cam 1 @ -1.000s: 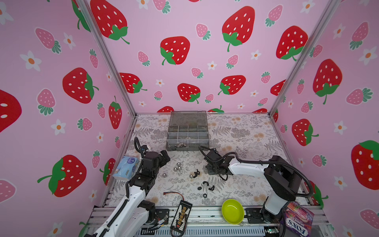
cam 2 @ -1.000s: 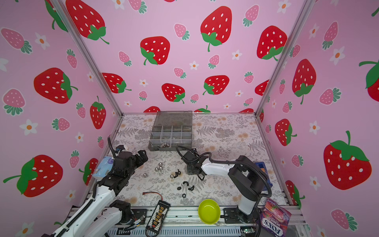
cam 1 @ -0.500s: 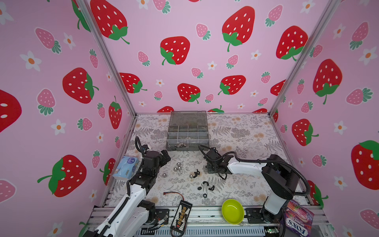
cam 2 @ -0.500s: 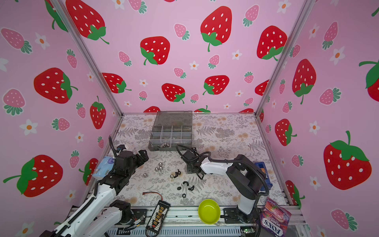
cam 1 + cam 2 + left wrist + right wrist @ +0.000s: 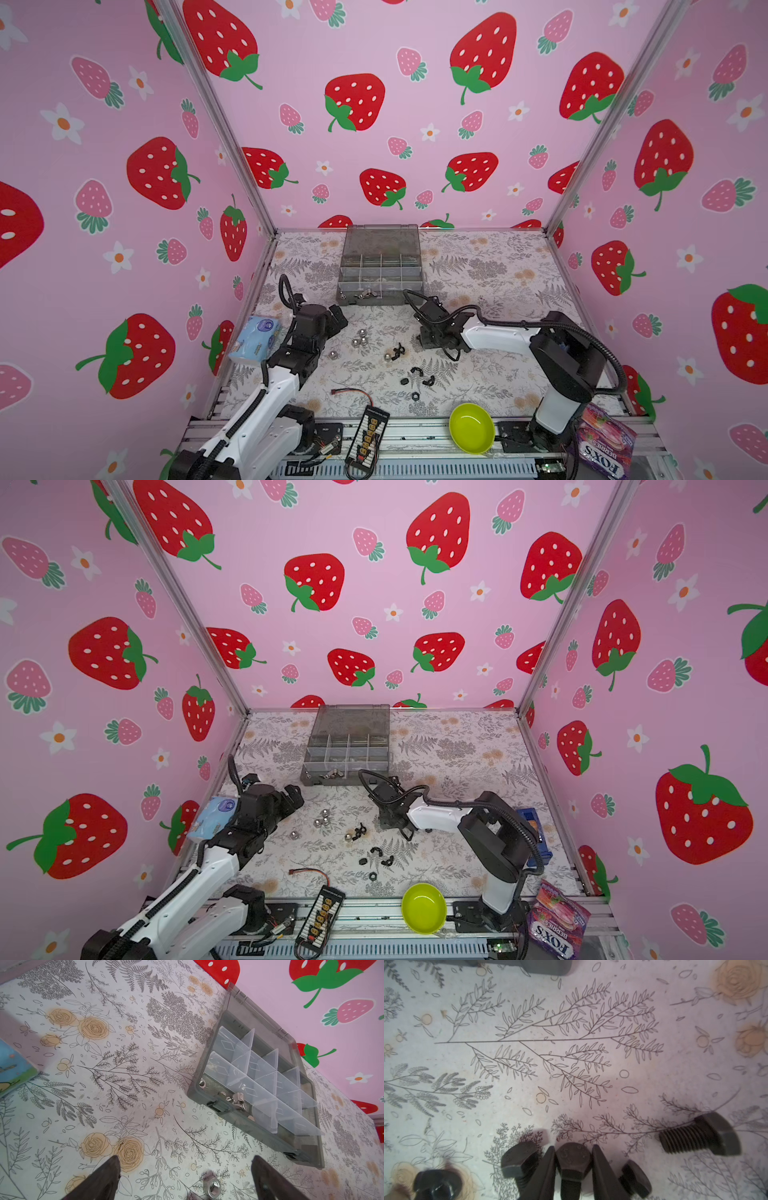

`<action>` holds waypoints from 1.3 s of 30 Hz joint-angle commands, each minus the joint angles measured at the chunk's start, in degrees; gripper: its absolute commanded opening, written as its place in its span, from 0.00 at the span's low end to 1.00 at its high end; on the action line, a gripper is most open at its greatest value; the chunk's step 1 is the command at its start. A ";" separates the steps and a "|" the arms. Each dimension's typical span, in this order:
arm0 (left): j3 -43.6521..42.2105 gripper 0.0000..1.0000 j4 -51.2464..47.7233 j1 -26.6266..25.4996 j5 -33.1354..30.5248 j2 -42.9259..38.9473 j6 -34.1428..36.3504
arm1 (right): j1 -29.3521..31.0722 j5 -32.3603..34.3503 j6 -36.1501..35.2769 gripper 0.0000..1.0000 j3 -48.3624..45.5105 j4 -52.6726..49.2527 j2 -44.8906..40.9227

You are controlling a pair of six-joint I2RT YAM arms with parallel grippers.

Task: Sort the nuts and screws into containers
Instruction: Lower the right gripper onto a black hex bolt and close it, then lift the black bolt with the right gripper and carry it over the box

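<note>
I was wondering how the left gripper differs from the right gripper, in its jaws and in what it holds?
The left gripper stands wide open; the right gripper is nearly closed. The left gripper holds nothing, with a silver hex nut loose on the floral table under its gap; the right gripper grips the head of a black hex bolt. Both have dark tapered fingers.

Left arm extended, left gripper (image 5: 185, 1160) hovering, jaws wide apart. Right arm stretched inward, right gripper (image 5: 572, 1148) low, pinching screw (image 5: 571, 1169).
</note>
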 commanded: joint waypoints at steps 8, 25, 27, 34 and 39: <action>2.38 0.99 0.00 0.24 -0.54 0.11 -1.38 | -0.41 -3.46 2.34 0.33 -1.83 -2.04 0.17; 2.21 0.99 -0.36 0.32 -0.63 -0.25 -1.33 | 1.47 -0.29 2.56 0.37 -1.35 -8.40 -0.70; 2.21 0.99 -0.36 0.24 -0.67 -0.25 -1.28 | 1.56 -0.41 2.49 0.37 -1.35 -8.10 -0.33; 2.21 0.99 -1.12 0.26 -1.09 -0.51 -1.24 | 1.65 -1.82 2.01 0.23 -1.25 -6.59 0.70; 2.04 0.99 -1.50 0.30 -1.54 -0.99 -1.33 | 1.65 -1.86 1.54 0.13 -1.34 -5.99 0.66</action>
